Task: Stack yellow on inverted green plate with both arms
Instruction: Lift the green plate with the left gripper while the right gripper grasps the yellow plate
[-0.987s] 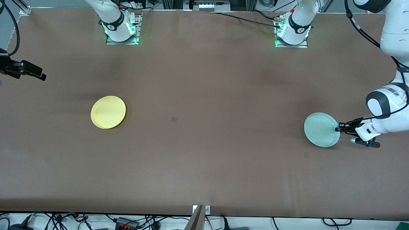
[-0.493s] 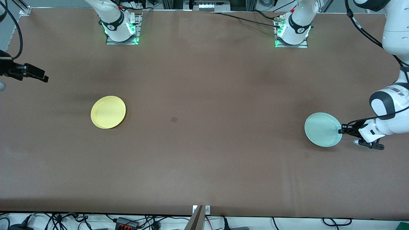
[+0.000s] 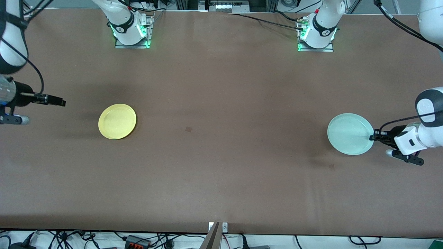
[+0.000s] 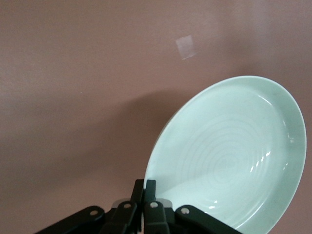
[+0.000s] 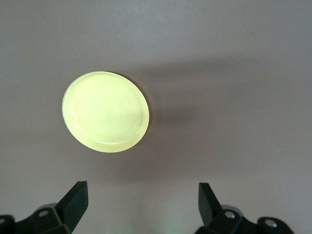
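Green plate [image 3: 349,134]: clamped by its rim in the left gripper, hollow side up, lifted and tilted off the table at the right of the front frame; its shadow lay on the table below it.
Left gripper [image 3: 373,137]: fingers closed tight on the plate's rim, at the plate's edge toward the left arm's end of the table; in the left wrist frame the fingers [image 4: 146,195] pinched the rim at bottom centre, with the plate [image 4: 229,156] filling the lower right.
Left arm [image 3: 420,133]: entered from the right edge of the front frame, wrist pointing steeply down.
Right gripper [image 3: 57,102]: fingers spread wide and empty, in the air at the left edge of the front frame, apart from the yellow plate; in the right wrist frame the fingertips [image 5: 78,200] stood at the bottom corners.
Yellow plate [image 3: 117,121]: flat on the table, hollow side up, at centre left of the front frame; upper left of the right wrist frame [image 5: 105,111].
Table [image 3: 221,173]: brown, with a small dark square mark [image 3: 188,129] near the middle.
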{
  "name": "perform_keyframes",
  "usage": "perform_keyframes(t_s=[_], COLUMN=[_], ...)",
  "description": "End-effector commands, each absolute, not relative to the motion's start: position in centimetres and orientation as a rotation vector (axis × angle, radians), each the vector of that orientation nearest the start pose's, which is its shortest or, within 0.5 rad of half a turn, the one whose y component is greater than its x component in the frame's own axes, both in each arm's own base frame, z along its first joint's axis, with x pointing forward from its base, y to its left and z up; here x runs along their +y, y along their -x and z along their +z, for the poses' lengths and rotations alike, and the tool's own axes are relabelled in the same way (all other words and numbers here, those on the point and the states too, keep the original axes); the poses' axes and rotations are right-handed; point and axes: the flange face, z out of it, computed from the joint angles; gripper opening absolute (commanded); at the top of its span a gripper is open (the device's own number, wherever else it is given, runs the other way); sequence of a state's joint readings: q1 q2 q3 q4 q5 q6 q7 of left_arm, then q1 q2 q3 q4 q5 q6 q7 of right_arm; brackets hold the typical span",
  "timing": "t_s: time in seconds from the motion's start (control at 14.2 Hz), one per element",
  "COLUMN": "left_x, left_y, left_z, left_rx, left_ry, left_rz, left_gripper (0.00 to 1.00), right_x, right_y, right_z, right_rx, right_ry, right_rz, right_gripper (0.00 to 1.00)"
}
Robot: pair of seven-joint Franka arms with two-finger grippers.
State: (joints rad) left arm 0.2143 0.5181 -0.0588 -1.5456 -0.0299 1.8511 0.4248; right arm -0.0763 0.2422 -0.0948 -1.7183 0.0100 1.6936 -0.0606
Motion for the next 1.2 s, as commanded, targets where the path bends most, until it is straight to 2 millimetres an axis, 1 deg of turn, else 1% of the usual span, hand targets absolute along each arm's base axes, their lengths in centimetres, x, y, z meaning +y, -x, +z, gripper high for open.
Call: perform_keyframes(t_s=[0.0,0.14,0.28,0.35,0.42,0.49,0.56,0.63,0.7,0.78,0.92,0.99,1.06,1.13], left_x=[3.9,-1.5,-7.1,-10.9,-13.9,-17.0,-19.7,-22.3,-25.2,-27.7,-31.1,-32.5,-33.5,-34.5], left_y=[-66.0,-65.8,-65.4,-64.8,-63.9,-63.0,-62.3,-61.5,-60.3,-59.0,-57.4,-56.3,-55.6,-54.9], left_z=[37.9,39.4,41.2,41.7,41.3,41.2,41.0,39.7,38.5,37.7,35.9,34.5,33.4,32.9], left_rx=[0.329,0.29,0.206,0.178,0.138,0.088,0.063,0.061,0.064,0.057,0.011,-0.012,-0.038,-0.062], left_ry=[3.092,3.031,2.936,2.886,2.835,2.764,2.712,2.675,2.616,2.547,2.492,2.456,2.423,2.396], left_rz=[0.307,0.308,0.319,0.319,0.326,0.292,0.244,0.229,0.218,0.18,0.128,0.131,0.126,0.103], left_gripper=[0.01,0.01,0.01,0.01,0.01,0.01,0.01,0.01,0.01,0.01,0.01,0.01,0.01,0.01], right_x=[-9.6,-9.3,-9.0,-8.9,-9.1,-9.2,-9.3,-9.2,-9.2,-9.3,-9.1,-9.3,-9.3,-9.1], right_y=[-60.3,-60.9,-61.3,-61.5,-61.5,-61.5,-61.5,-61.4,-61.2,-60.9,-60.4,-60.3,-60.2,-60.3], right_z=[37.0,31.9,27.7,26.0,24.3,22.9,21.8,20.8,19.9,19.3,17.3,16.8,16.7,16.9], right_rx=[0.156,0.159,0.156,0.154,0.157,0.16,0.165,0.175,0.184,0.189,0.181,0.187,0.189,0.185], right_ry=[3.061,3.033,3.024,3.024,3.024,3.023,3.019,3.005,2.994,2.987,2.975,2.97,2.968,2.97], right_rz=[0.517,0.589,0.621,0.629,0.636,0.646,0.654,0.663,0.679,0.699,0.752,0.763,0.77,0.766], right_gripper=[1.0,1.0,1.0,1.0,1.0,1.0,1.0,1.0,1.0,0.97,0.77,0.7,0.6,0.48])
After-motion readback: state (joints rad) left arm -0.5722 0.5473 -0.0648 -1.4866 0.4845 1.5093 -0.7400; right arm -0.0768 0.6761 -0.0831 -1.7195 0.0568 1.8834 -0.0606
